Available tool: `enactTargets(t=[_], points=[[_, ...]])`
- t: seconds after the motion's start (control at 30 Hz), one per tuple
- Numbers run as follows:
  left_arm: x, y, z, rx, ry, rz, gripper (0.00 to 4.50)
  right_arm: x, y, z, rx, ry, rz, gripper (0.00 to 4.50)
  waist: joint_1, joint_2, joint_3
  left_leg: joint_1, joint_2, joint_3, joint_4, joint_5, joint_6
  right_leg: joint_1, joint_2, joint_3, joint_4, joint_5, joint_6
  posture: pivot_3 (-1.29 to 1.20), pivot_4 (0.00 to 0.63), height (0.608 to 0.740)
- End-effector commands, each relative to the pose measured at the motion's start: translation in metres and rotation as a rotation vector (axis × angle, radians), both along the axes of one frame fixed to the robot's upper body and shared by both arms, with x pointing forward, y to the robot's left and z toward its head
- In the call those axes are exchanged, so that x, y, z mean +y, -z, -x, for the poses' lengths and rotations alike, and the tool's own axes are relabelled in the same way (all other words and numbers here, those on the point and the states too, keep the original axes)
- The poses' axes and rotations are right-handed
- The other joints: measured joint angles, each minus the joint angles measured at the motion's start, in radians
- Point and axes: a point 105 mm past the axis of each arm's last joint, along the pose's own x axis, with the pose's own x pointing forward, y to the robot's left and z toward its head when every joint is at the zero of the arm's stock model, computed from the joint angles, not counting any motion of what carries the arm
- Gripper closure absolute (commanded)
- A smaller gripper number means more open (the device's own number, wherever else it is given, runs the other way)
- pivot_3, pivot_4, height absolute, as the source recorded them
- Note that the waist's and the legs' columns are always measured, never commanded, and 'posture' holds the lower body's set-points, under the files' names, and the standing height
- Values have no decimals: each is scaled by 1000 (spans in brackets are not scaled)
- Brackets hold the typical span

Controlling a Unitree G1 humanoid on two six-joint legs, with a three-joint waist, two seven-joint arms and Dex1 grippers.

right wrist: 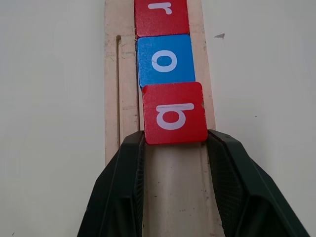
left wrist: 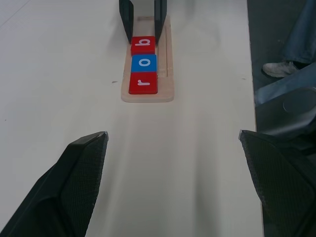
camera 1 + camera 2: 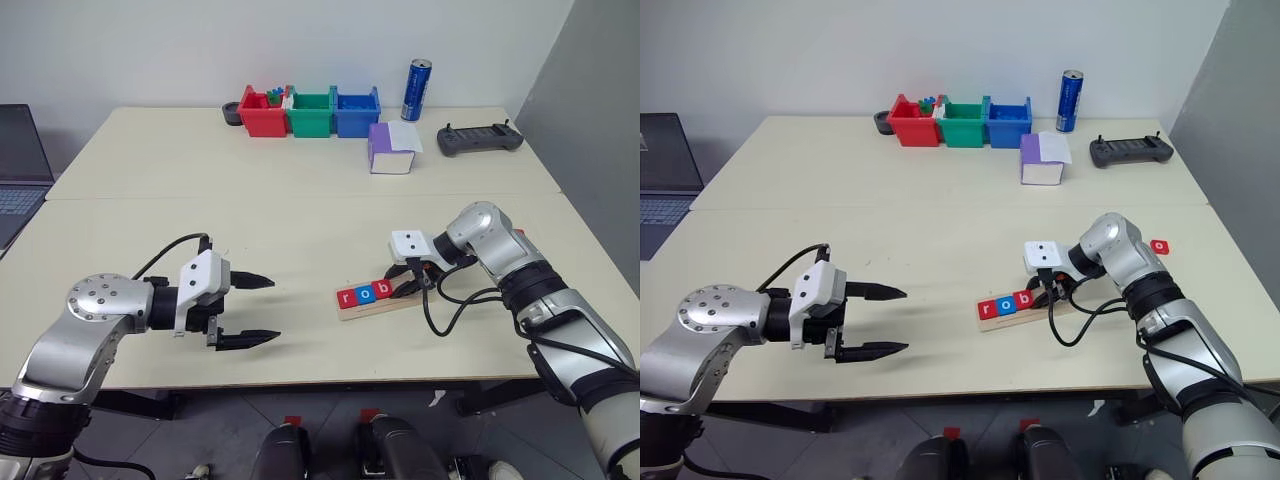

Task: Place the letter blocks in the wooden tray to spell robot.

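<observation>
Nearest me, my left gripper hangs just above the table with its fingers spread wide and nothing between them. Further right, my right gripper stands over the wooden tray, its fingertips narrowed against the sides of the red b block, which sits slightly skewed beside the blue o block and red r block. Beyond that arm, another red letter block lies apart on the table, and three bins line the far edge.
</observation>
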Motion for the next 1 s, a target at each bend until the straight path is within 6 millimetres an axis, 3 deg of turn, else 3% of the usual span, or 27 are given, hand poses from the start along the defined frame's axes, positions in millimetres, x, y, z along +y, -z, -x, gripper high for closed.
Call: enactTargets(t=[0.03,0.77,1.0], points=[[-1,-12,1,-45,6,-3,0,1,-3,3,-11,-45,29,3042,0,0,0,0,0,0,0,0,0,0,0,0,0,0,0,0,150,740],[2,-13,-2,-49,-5,-18,0,-1,2,4,0,-41,57,3042,1,0,0,0,0,0,0,0,0,0,0,0,0,0,0,0,150,740],[3,-13,-2,-52,-9,-21,0,-3,-4,3,-7,-37,48,584,1,0,0,0,0,0,0,0,0,0,0,0,0,0,0,0,150,740]])
